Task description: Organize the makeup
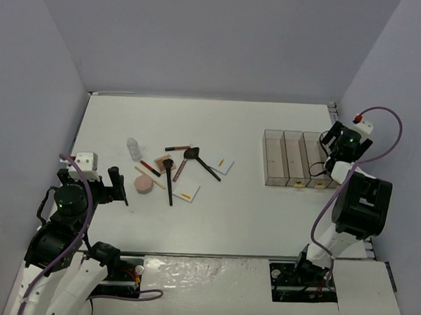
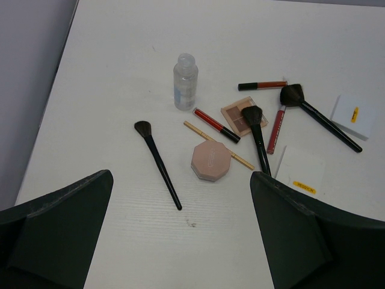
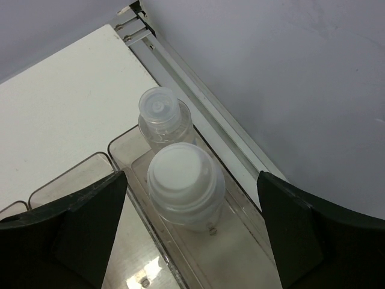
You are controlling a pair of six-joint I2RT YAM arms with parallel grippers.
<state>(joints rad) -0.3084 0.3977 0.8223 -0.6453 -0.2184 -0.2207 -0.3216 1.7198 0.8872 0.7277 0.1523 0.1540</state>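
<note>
Over the end compartment of the clear organizer (image 3: 237, 253), the one nearest the right edge of the tabletop (image 2: 120, 72), my right hand (image 3: 191, 177) hangs with its fingers spread wide and nothing between them in a grip. Directly under it two clear bottles stand upright in that compartment, clear of both fingers. The near bottle (image 3: 183, 180) has a broad white cap, and the far bottle (image 3: 159, 117) sits close behind it with a smaller cap. A metal rail (image 3: 180, 72) runs along the tabletop's edge just beside the organizer.

At the near left of the tabletop my left hand (image 2: 180, 174) hovers, its fingers also wide apart and holding nothing. Closest to it lies a lone brush (image 2: 157, 162), black-handled and apart from the rest. Just right of that sits the pink compact (image 2: 211, 161), with the tan pencil (image 2: 218, 144) slanting along its far edge and the red pencil (image 2: 215, 124) lying parallel just beyond. Farther off a third bottle (image 2: 185, 81) stands upright by itself. To the right of the pencils a small palette (image 2: 236, 113) lies flat with a second brush (image 2: 257, 135) across it, and a red tube (image 2: 275, 120) lies beside them. Another tube (image 2: 261, 85) lies crosswise at the far side of the cluster. A large brush (image 2: 319, 117) stretches toward a white card (image 2: 352, 114). A second card (image 2: 301, 171) lies nearer me, partly behind my finger.
</note>
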